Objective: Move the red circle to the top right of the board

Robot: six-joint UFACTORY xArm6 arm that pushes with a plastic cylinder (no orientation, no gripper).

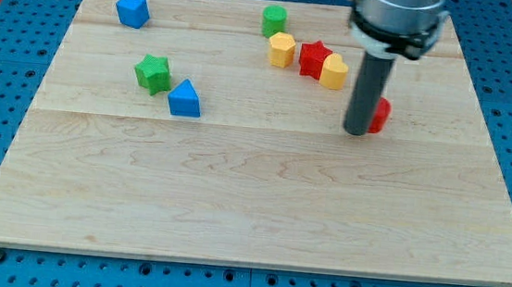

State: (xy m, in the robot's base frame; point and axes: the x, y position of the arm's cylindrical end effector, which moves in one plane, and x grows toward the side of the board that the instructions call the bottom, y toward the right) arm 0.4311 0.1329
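The red circle point(381, 115) lies right of the board's middle, mostly hidden behind my dark rod; only its right edge shows. My tip point(358, 131) stands on the board touching the red circle's left side, slightly toward the view's bottom. The rod rises to the arm's body at the view's top.
A wooden board point(232, 206) on a blue pegboard. A red star point(314, 58) sits between a yellow hexagon point(282, 49) and a yellow block point(335, 72) up and left of my tip. A green block point(274, 21), blue cube point(132, 10), green star point(153, 73) and blue triangle point(184, 99) lie further left.
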